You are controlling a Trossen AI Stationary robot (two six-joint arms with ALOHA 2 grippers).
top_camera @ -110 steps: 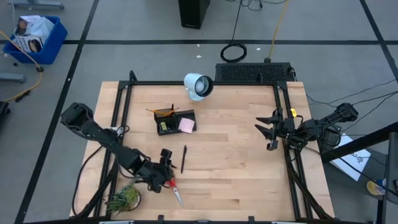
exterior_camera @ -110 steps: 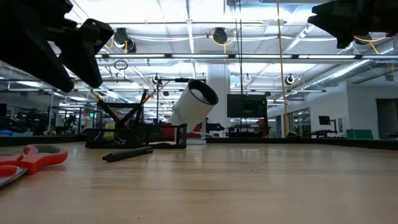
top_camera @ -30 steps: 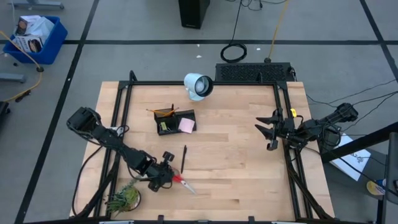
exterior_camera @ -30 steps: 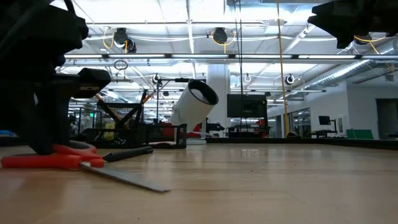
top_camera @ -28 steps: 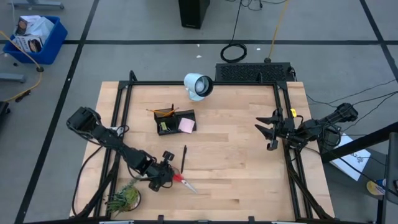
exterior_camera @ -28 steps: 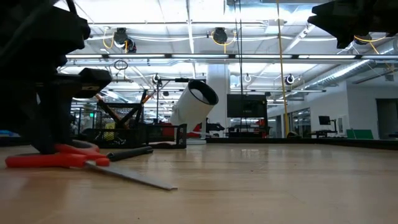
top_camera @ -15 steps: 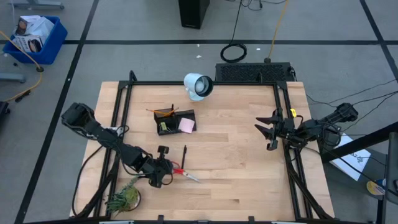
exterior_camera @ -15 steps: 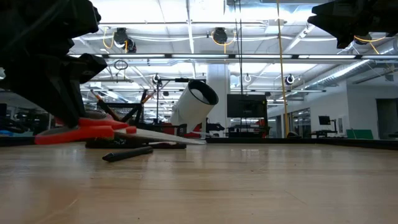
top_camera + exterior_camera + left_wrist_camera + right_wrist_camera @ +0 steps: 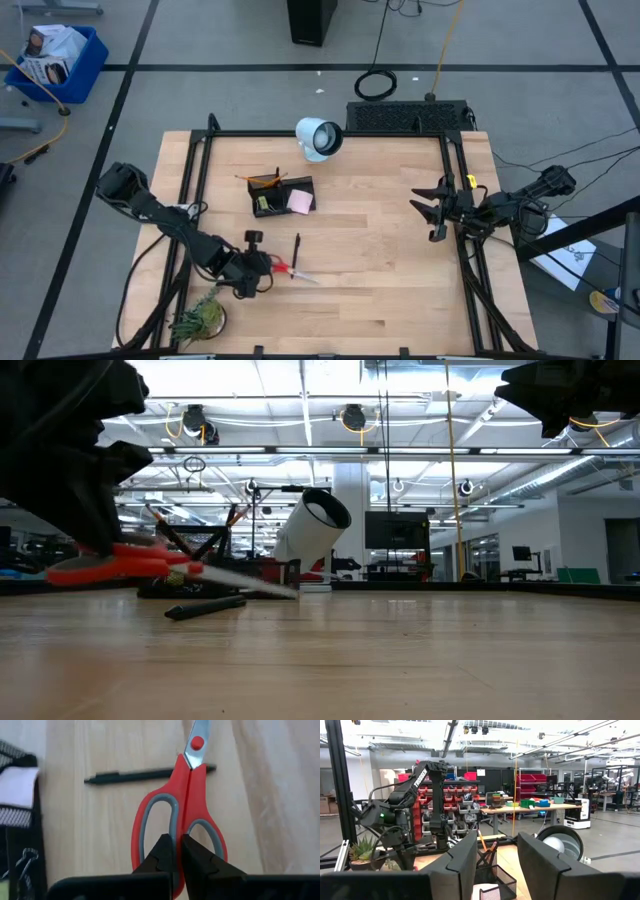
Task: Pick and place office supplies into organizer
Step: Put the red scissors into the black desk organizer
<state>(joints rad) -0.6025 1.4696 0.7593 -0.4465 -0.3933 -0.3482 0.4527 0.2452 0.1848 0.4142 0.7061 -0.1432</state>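
My left gripper (image 9: 263,268) is shut on the red-handled scissors (image 9: 290,271) and holds them above the table's near left part. The scissors also show in the left wrist view (image 9: 180,815) and in the low view (image 9: 130,565). A slim black pen (image 9: 296,255) lies flat on the table just beyond them. The black organizer (image 9: 282,195) stands farther back, with orange pencils (image 9: 262,179) and a pink sticky-note pad (image 9: 299,201) in it. My right gripper (image 9: 434,212) is open and empty at the table's right side. My left gripper pinches the scissors' red handles between its two fingers, at the inner bars (image 9: 186,827) where the two loops meet. One finger (image 9: 162,851) lies over each loop. The fingers slant down from above. The scissors are lifted clear and about level, with the blades (image 9: 308,277) toward the table's right.
A white cylindrical lamp-like object (image 9: 319,138) lies at the far edge behind the organizer. A green plant (image 9: 198,320) stands at the near left corner. A black grille-like box (image 9: 410,116) sits beyond the far right edge. Bare wood lies between the two arms.
My left gripper has risen and gone a little toward the far edge, still shut on the scissors. The scissors lay on the table a second ago. They now hang clear of it, about level, nearer the pen.
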